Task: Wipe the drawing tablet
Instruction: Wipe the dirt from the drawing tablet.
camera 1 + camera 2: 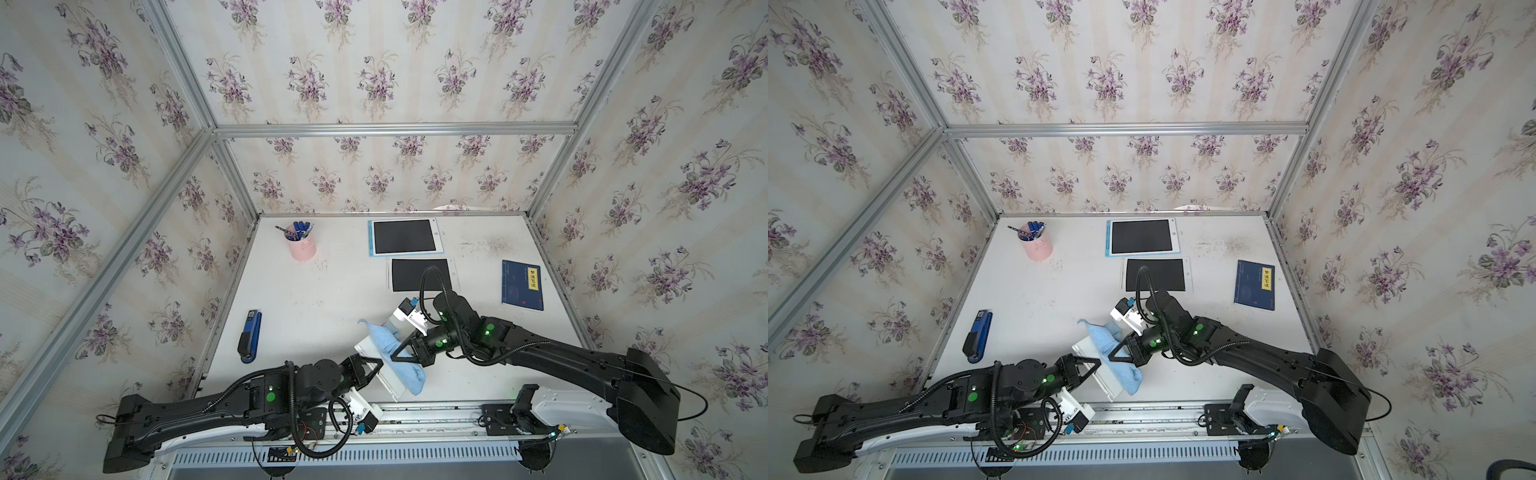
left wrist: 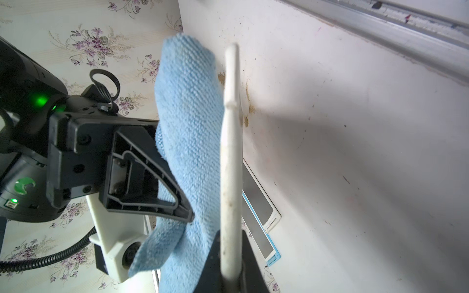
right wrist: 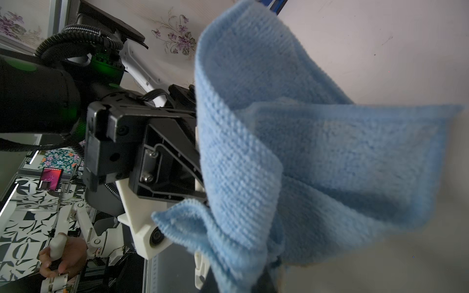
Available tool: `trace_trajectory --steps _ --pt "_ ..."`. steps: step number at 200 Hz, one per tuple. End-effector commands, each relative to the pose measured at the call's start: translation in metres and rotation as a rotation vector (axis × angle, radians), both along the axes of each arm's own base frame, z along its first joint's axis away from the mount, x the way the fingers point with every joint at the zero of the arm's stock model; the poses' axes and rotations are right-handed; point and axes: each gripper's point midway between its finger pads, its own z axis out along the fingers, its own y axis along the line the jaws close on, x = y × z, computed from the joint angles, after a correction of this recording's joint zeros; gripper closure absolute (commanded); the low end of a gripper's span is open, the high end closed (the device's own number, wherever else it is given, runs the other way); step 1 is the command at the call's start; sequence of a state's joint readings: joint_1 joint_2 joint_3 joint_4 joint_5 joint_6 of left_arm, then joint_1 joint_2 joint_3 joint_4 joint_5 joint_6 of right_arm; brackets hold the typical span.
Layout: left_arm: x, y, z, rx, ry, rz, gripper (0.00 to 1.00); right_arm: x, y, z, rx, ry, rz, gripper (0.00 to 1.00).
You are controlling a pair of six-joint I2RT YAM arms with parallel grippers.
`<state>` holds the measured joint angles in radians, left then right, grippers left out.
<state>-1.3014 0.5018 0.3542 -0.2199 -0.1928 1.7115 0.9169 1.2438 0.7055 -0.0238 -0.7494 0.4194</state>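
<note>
My left gripper is shut on the edge of a white drawing tablet, which it holds off the table, tilted on edge near the front. In the left wrist view the tablet shows edge-on between my jaws. A light blue cloth is draped against the tablet's far face, with my right gripper shut on it. The cloth fills most of the right wrist view. The tablet's screen is hidden in both top views.
Two more tablets lie flat at the back: a blue-framed one and a white-framed one. A pink pen cup stands back left, a blue stapler lies left, and a dark blue book lies right.
</note>
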Motion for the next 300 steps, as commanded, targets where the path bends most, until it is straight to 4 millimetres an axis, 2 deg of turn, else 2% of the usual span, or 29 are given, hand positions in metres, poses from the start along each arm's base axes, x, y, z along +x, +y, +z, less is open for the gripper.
trace_trajectory --steps 1,12,28,39,51,75,106,125,140,154,164,173,195,205,217,233,246,264,274,289,300 --pt "0.004 -0.004 0.017 -0.061 -0.021 0.019 1.0 0.035 -0.011 -0.028 -0.113 0.037 -0.12 1.0" --pt "0.004 -0.004 0.017 -0.061 -0.023 0.02 1.0 0.073 -0.039 -0.061 -0.229 0.109 -0.296 1.0" --pt "0.004 -0.004 0.018 -0.062 -0.025 0.019 1.0 0.105 -0.081 -0.093 -0.352 0.146 -0.481 1.0" --pt "0.004 -0.004 0.018 -0.06 -0.028 0.019 1.0 0.115 -0.099 -0.102 -0.43 0.108 -0.55 1.0" --pt "0.004 -0.004 0.019 -0.061 -0.03 0.019 1.0 0.113 -0.097 -0.097 -0.416 0.091 -0.522 1.0" --pt "0.004 -0.003 0.019 -0.06 -0.03 0.021 1.0 0.076 -0.066 -0.071 -0.299 0.068 -0.323 1.0" --pt "0.004 -0.003 0.019 -0.061 -0.033 0.024 1.0 -0.016 -0.018 -0.039 -0.174 0.051 0.036 1.0" --pt "0.004 -0.003 0.019 -0.06 -0.031 0.023 1.0 -0.06 0.0 -0.018 -0.107 0.038 0.188 1.0" --pt "0.005 -0.003 0.019 -0.058 -0.03 0.026 1.0 -0.075 0.004 -0.009 -0.072 0.041 0.228 1.0" --pt "0.005 -0.002 0.019 -0.057 -0.032 0.027 1.0 -0.073 -0.005 -0.023 -0.108 0.046 0.19 1.0" --pt "0.005 -0.002 0.02 -0.061 -0.035 0.03 1.0 -0.065 -0.014 -0.041 -0.164 0.054 0.136 1.0" --pt "0.005 -0.002 0.021 -0.064 -0.036 0.028 1.0 -0.05 -0.026 -0.061 -0.232 0.073 0.054 1.0" --pt "0.005 -0.001 0.024 -0.071 -0.041 0.029 1.0 0.01 -0.073 -0.108 -0.386 0.162 -0.238 1.0" --pt "0.004 -0.001 0.025 -0.073 -0.046 0.021 1.0 0.034 -0.095 -0.119 -0.414 0.2 -0.354 1.0" --pt "0.003 0.001 0.026 -0.073 -0.053 0.017 1.0 0.06 -0.116 -0.124 -0.419 0.232 -0.469 1.0" --pt "0.002 0.003 0.034 -0.1 -0.061 0.013 1.0 0.088 -0.132 -0.122 -0.419 0.244 -0.562 1.0" --pt "0.0 0.004 0.041 -0.134 -0.058 0.007 1.0 0.104 -0.133 -0.112 -0.411 0.222 -0.586 1.0" --pt "-0.001 0.006 0.052 -0.184 -0.042 0.017 1.0 0.122 -0.132 -0.089 -0.382 0.157 -0.63 1.0" --pt "0.002 0.006 0.066 -0.247 -0.011 0.055 1.0 0.133 -0.136 -0.072 -0.373 0.099 -0.681 1.0" --pt "0.009 0.012 0.088 -0.331 0.096 0.148 1.0 0.146 -0.153 -0.048 -0.381 -0.005 -0.792 1.0" --pt "0.018 0.014 0.114 -0.459 0.197 0.252 1.0 0.155 -0.169 -0.026 -0.387 -0.096 -0.889 1.0"
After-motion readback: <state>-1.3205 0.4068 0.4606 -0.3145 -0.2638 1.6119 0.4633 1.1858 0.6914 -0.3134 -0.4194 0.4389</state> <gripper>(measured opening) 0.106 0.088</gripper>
